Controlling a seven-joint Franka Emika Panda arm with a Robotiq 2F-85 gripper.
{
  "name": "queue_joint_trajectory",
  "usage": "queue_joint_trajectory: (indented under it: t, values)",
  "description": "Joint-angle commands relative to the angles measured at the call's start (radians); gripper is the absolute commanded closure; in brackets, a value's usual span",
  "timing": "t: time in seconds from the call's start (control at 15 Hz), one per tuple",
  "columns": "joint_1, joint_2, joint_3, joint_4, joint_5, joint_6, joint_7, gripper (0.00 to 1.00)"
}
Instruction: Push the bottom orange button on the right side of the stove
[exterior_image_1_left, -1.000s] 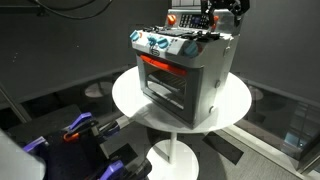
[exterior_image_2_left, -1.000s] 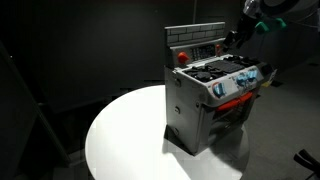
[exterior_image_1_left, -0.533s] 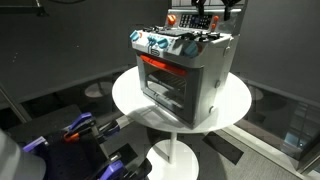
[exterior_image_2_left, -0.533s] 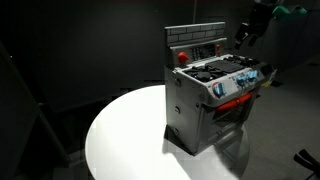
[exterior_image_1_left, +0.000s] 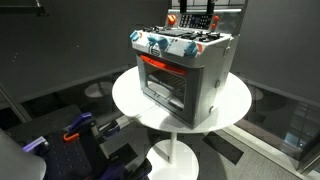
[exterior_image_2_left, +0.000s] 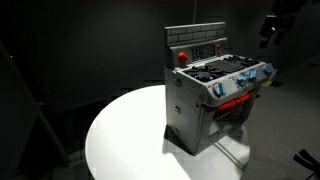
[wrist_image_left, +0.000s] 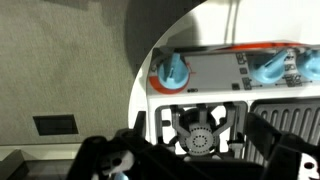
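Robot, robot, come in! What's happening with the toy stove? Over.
Gripper high, clear of stove, jaws unreadable. Stove upright on white table. Nothing seen blocking it.

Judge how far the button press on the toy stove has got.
Done: possibly the press; a second ago the tool was at the stove's back panel, and it has since lifted clear. In hand: nothing; the tool hangs apart from the stove. Left: confirming it; these views cannot show whether it registered.
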Motion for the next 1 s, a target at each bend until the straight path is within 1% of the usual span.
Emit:
queue_joint_trajectory:
  t: [0.0, 0.27, 0.6, 0.73, 0.8, 0.93]
  values:
    - [-0.006, -0.105, -0.001, -0.073, -0.008, -0.089, -0.003, 0.00]
    - [-0.008, -0.187, 0.001, -0.151, -0.020, -0.134, 0.001, 0.00]
    - [-0.011, -0.254, 0.003, -0.230, -0.039, -0.129, 0.005, 0.00]
    - [-0.011, -0.263, 0.003, -0.245, -0.038, -0.121, 0.012, 0.00]
    - [-0.003, -0.228, 0.001, -0.217, -0.019, -0.126, 0.001, 0.00]
    - [-0.003, -0.230, 0.001, -0.222, -0.019, -0.126, 0.001, 0.00]
